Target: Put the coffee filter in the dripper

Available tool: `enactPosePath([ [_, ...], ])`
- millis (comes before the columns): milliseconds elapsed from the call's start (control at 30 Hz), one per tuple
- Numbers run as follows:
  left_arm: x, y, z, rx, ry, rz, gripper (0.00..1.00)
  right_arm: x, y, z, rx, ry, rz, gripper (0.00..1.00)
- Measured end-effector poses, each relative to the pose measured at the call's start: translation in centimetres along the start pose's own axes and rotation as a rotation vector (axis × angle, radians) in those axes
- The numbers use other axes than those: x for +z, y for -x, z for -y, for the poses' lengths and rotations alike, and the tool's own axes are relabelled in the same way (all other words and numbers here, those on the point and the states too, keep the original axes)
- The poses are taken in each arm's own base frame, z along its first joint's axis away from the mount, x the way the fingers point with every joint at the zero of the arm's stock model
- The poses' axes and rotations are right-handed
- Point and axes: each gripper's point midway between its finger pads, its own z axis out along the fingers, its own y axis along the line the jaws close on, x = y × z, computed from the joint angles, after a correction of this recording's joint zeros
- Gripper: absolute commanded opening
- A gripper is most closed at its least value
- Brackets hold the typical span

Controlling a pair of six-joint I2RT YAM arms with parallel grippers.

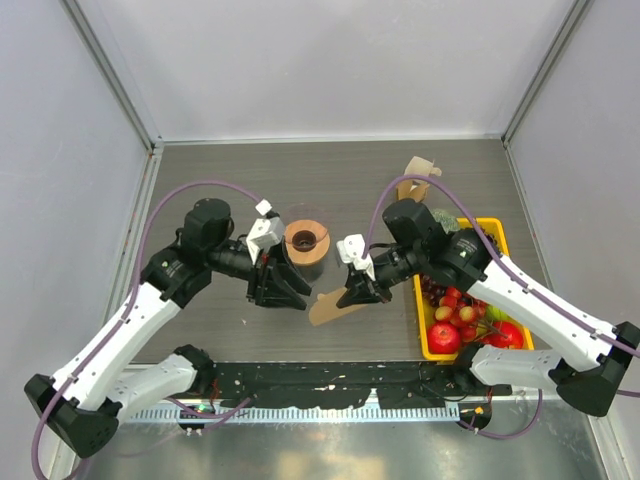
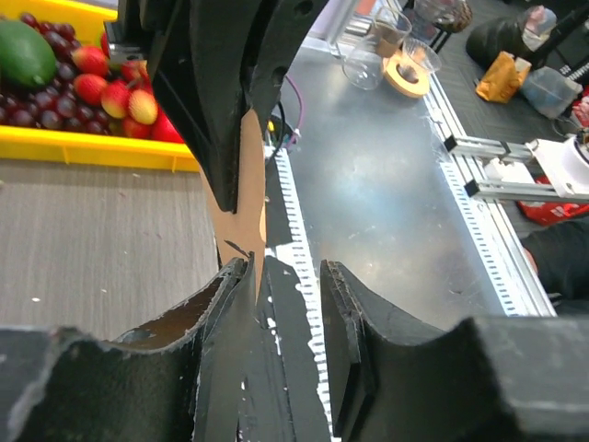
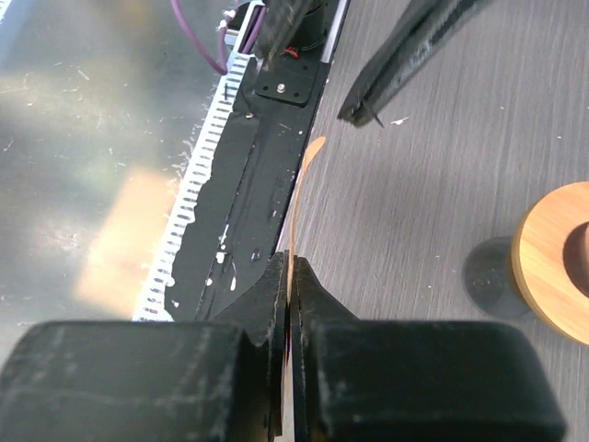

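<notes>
Coffee filter (image 1: 333, 305) sits clamped in the right fingers (image 3: 313, 299), left fingers (image 2: 345, 322) apart beside it.

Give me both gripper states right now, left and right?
Left gripper: open, nothing between its jaws.
Right gripper: shut on the coffee filter.

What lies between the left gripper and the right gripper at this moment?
The coffee filter, pinched in the right gripper, its free end reaching toward the open left gripper. Otherwise only table and a round wooden object show there. The top external view shows it best.
</notes>
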Motion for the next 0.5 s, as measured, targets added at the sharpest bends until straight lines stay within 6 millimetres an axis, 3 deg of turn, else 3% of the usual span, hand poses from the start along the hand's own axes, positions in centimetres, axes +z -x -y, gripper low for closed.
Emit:
enactPosePath([
  [200,0.9,-1.8,-0.3,-0.053,-0.035,-0.058,0.39,0.5,-0.4,-0.9,-0.013,0.038,-0.019,0.05],
  [500,1.4,-2.0,-0.2,-0.084,-0.053,-0.068,0.34,1.0,-0.9,-1.1,-0.004,0.055,-0.039,0.05],
])
